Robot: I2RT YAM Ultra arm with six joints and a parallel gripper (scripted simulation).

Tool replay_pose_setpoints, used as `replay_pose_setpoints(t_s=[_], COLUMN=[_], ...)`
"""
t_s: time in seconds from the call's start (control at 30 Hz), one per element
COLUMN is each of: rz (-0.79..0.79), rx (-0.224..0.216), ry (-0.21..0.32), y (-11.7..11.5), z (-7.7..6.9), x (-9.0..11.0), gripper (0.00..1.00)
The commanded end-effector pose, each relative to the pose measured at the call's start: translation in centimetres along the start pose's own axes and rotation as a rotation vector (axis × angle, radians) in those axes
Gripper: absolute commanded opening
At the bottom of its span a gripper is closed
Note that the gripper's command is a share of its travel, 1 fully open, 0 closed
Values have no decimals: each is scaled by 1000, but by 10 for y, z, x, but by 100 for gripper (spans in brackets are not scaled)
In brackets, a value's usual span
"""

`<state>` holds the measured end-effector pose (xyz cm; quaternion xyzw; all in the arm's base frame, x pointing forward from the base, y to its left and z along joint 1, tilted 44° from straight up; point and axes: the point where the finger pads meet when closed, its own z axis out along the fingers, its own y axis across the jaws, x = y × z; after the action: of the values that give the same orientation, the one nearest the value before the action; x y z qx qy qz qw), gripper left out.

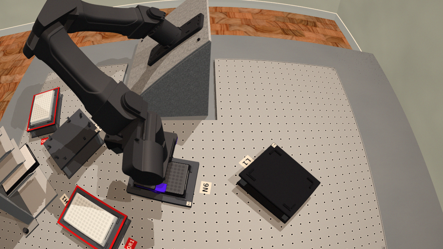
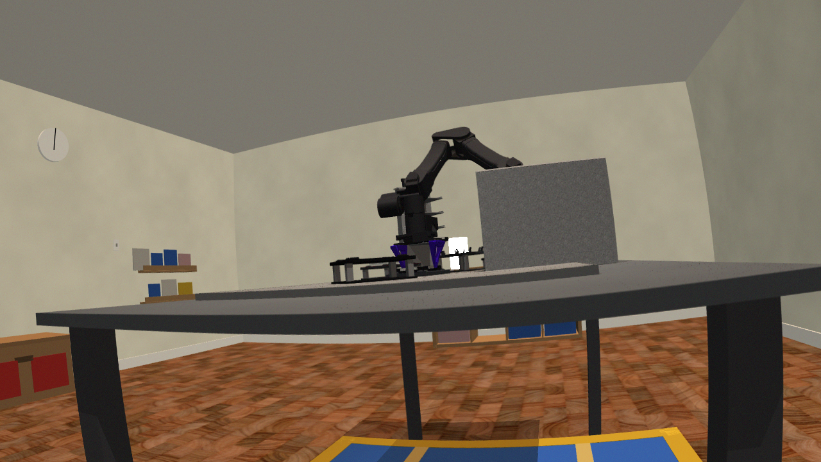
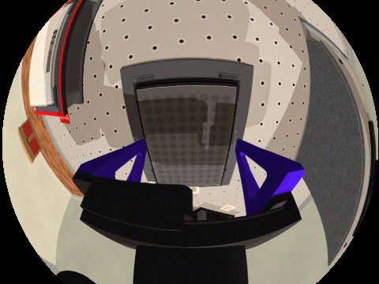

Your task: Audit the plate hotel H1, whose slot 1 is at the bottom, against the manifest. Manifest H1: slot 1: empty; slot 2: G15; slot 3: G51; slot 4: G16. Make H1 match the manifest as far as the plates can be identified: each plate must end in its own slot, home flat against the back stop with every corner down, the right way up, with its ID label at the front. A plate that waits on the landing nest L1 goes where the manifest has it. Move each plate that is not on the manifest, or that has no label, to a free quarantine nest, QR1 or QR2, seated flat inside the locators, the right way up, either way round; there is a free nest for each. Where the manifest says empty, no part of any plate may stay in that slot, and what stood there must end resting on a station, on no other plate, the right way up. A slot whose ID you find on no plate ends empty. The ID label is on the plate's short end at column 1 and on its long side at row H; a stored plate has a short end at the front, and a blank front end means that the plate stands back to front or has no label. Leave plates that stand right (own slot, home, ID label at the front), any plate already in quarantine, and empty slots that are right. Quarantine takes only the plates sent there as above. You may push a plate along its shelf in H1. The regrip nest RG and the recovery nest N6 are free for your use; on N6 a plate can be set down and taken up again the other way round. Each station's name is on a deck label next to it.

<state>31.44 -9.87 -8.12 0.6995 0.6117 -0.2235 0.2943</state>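
A grey well plate (image 1: 179, 177) (image 3: 186, 121) lies flat on the recovery nest N6 (image 1: 174, 201) (image 3: 129, 76). My gripper (image 2: 417, 251) (image 3: 190, 143) is open wide and low over it. The blue fingers stand one on each long side of the plate, near the middle of its length, and do not touch it. One blue finger shows in the top view (image 1: 160, 187); the arm hides the rest. The hotel H1 (image 1: 14, 198) stands at the far left, with a pale plate (image 1: 21, 167) on one shelf. Its other slots and all ID labels are too small to read.
White plates lie in the red-framed nests QR1 (image 1: 88, 218) and QR2 (image 1: 41, 106). The regrip nest RG (image 1: 72, 140) and the landing nest L1 (image 1: 278, 179) hold nothing. A tall grey block (image 1: 182, 77) carrying the arm's base stands behind N6.
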Motion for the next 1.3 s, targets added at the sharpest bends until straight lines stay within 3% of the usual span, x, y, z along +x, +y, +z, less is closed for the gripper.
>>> replay_pose_setpoints(t_s=[0.0,0.27,0.3,0.97,1.27], rz=[-5,-5,-5,-5,-5], rx=[-19,-19,-19,-19,-19], ry=[0,0,0,0,0], y=[5,5,5,5,5], z=[0,3,3,3,-6], x=[1,1,1,1,1], gripper=[100,100,86,86,86])
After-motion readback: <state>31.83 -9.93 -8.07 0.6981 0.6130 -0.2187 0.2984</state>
